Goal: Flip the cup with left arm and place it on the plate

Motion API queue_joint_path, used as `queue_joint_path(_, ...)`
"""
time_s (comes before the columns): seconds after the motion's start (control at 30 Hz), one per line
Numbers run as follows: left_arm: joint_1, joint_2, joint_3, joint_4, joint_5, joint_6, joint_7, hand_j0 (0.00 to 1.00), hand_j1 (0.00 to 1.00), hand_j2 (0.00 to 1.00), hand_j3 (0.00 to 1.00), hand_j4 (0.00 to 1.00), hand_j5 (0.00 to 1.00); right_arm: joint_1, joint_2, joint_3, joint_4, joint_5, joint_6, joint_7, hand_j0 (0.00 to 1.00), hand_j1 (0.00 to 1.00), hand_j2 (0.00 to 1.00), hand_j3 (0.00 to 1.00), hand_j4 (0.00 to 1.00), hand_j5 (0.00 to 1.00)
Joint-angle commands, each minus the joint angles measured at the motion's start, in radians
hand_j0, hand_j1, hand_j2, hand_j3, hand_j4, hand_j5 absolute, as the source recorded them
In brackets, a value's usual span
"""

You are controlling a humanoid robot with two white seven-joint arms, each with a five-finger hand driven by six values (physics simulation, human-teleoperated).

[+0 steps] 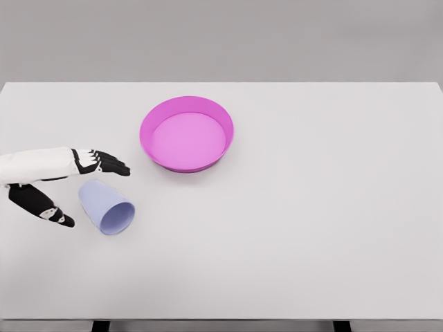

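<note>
A pale blue cup (106, 207) lies on its side on the white table, its mouth facing the lower right. A magenta plate (187, 133) with a raised rim sits behind it toward the middle of the table. My left hand (83, 190) reaches in from the left edge, open, with black fingers (104, 163) stretched above the cup and the thumb (41, 205) lower, left of the cup. The cup's closed end lies between them; no contact shows. The right arm is out of view.
The white table (311, 221) spans the view, with its far edge near the top and its front edge near the bottom.
</note>
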State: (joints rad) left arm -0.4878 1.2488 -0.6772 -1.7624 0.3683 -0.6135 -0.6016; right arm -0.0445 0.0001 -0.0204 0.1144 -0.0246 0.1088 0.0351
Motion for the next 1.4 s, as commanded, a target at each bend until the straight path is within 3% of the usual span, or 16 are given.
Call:
queue_joint_path(0.0,0.000,0.000,0.002,0.000,0.009,0.003,0.000,1.00,1.00,1.00,1.00,1.00,1.00,0.000,0.000,0.008,-0.002,0.002,-0.001,0.000,1.00,1.00,1.00,1.00,1.00,1.00)
queue_joint_path(0.17,-0.002,-0.005,0.004,0.000,-0.003,0.003,0.000,1.00,1.00,1.00,1.00,1.00,1.00,0.005,0.000,-0.001,0.002,0.000,0.000,0.000,1.00,1.00,1.00,1.00,1.00,1.00)
queue_joint_path(0.27,0.017,-0.011,0.002,0.001,-0.054,0.003,0.000,1.00,1.00,1.00,1.00,1.00,1.00,0.003,0.000,-0.001,0.005,0.000,0.000,0.000,1.00,1.00,1.00,1.00,1.00,1.00)
queue_joint_path(0.43,0.025,-0.020,0.008,0.000,-0.052,0.003,0.010,1.00,1.00,1.00,1.00,1.00,1.00,0.003,0.000,-0.003,0.005,0.000,0.000,0.000,1.00,1.00,1.00,1.00,1.00,1.00)
queue_joint_path(0.53,0.023,-0.034,0.002,0.001,-0.058,0.003,0.100,1.00,1.00,1.00,1.00,1.00,1.00,0.003,0.000,-0.003,0.004,0.000,0.000,0.000,1.00,1.00,1.00,1.00,1.00,1.00)
queue_joint_path(0.6,0.028,-0.042,0.002,0.004,-0.083,0.011,0.102,1.00,1.00,1.00,1.00,1.00,1.00,0.003,0.000,-0.003,0.005,0.000,0.000,0.000,1.00,1.00,1.00,1.00,1.00,1.00)
queue_joint_path(0.7,0.051,-0.077,-0.001,0.014,-0.118,0.037,0.105,1.00,1.00,1.00,1.00,1.00,1.00,0.003,0.000,-0.003,0.005,0.000,0.000,0.000,1.00,1.00,1.00,1.00,1.00,1.00)
queue_joint_path(0.73,0.075,-0.074,-0.001,0.014,-0.180,0.083,0.105,1.00,1.00,1.00,1.00,1.00,1.00,0.003,0.000,-0.003,0.004,0.000,0.000,0.000,1.00,1.00,1.00,1.00,1.00,1.00)
queue_joint_path(0.8,0.110,-0.068,0.010,0.015,-0.195,0.104,0.106,1.00,1.00,1.00,1.00,1.00,1.00,0.003,0.000,-0.003,0.004,0.000,0.000,0.000,1.00,1.00,1.00,1.00,1.00,1.00)
queue_joint_path(1.07,0.098,-0.074,0.013,0.075,-0.238,0.106,0.108,1.00,1.00,1.00,1.00,1.00,1.00,0.003,0.000,-0.003,0.005,0.000,0.000,0.000,1.00,1.00,1.00,1.00,1.00,1.00)
queue_joint_path(1.37,0.097,-0.083,0.010,0.066,-0.273,0.106,0.108,1.00,1.00,1.00,1.00,1.00,1.00,0.005,0.000,-0.003,0.005,0.000,0.000,0.000,1.00,1.00,1.00,1.00,1.00,1.00)
